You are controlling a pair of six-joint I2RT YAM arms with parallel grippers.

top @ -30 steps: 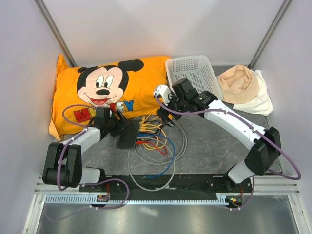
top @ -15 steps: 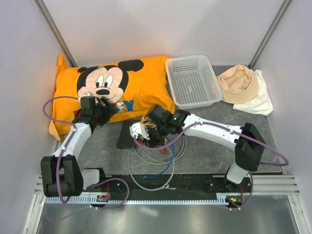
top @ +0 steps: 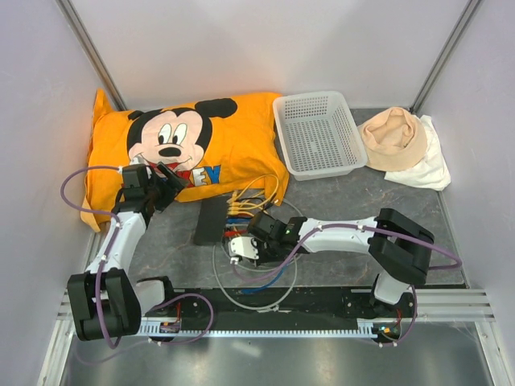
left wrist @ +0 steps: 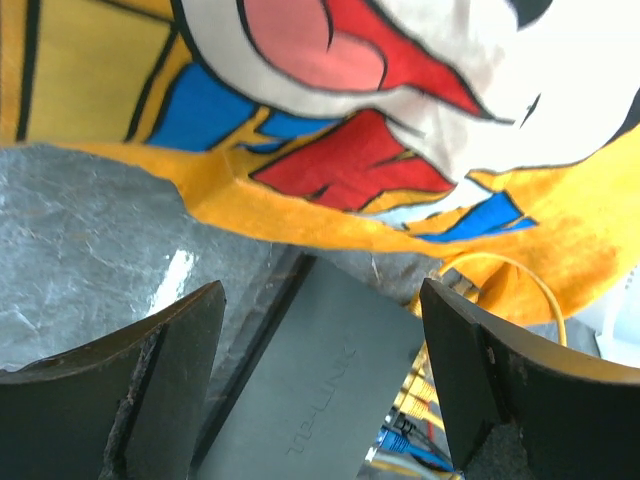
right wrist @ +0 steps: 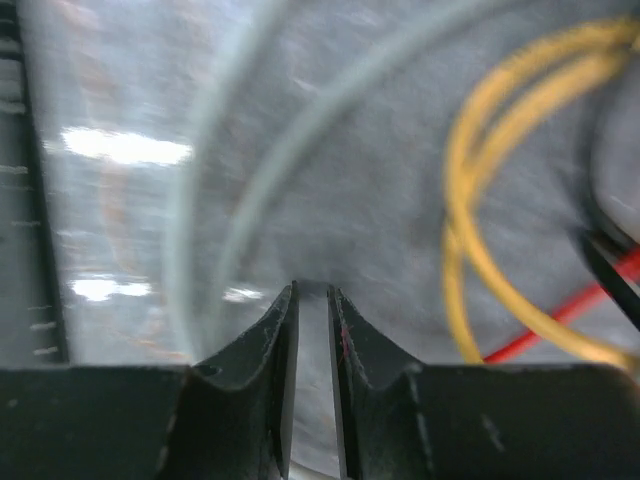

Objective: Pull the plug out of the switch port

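The switch (top: 211, 223) lies flat on the bench (top: 338, 217) by the pillow (top: 233, 145). Only the left wrist view shows the left gripper (left wrist: 322, 295) spread wide, facing it. The right gripper (right wrist: 312, 300) is pinched nearly closed above cables (right wrist: 456, 220).

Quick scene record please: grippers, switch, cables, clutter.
left gripper: open, holding nothing, over the pillow's near edge, switch just ahead
right gripper: jaws almost closed, nothing visibly gripped, low over the cable loops
switch: black, flat, beside the pillow
cables: yellow, red, blue and grey; run into the switch's right edge
pillow: orange, cartoon print
basket: white mesh, right of the pillow
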